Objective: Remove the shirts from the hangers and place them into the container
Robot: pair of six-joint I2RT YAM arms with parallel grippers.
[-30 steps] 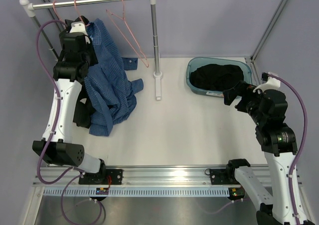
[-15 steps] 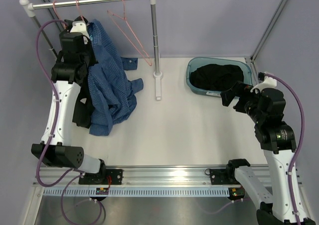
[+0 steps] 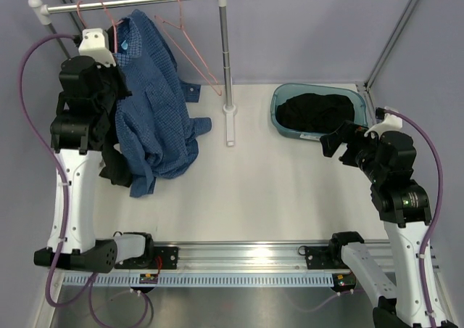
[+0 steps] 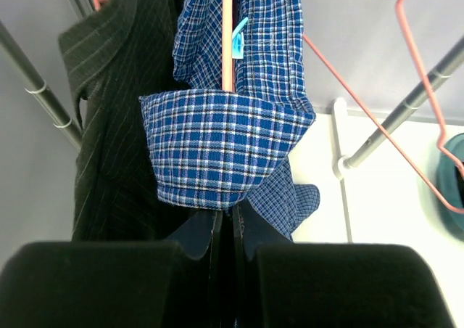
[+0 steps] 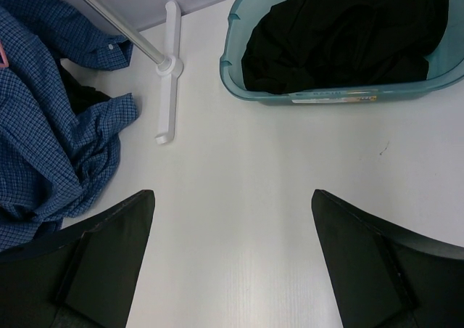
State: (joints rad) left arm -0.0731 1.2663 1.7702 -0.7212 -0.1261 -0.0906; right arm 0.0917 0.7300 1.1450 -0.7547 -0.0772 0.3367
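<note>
left claw (image 4: 226,223) pinched shut on blue shirt (image 3: 156,117) collar, just under rail (image 3: 145,0). Shirt on hanger (image 4: 227,38), tail on table (image 3: 275,183). dark shirt (image 4: 109,125) hangs at rail's left end. Right of rail: tub (image 3: 279,114) holding black shirt (image 3: 315,110); right claw (image 5: 232,197) wide open, empty, over bare table.

None of the writing here is legible. A small light-blue tag (image 4: 238,41) sits inside the collar of the blue checked shirt (image 4: 225,146), just above the left gripper (image 4: 226,223), but its print is too small to read. A pale sticker strip (image 5: 333,94) runs along the container (image 5: 233,81) wall facing the right gripper (image 5: 232,197); its lettering is a blur.
</note>
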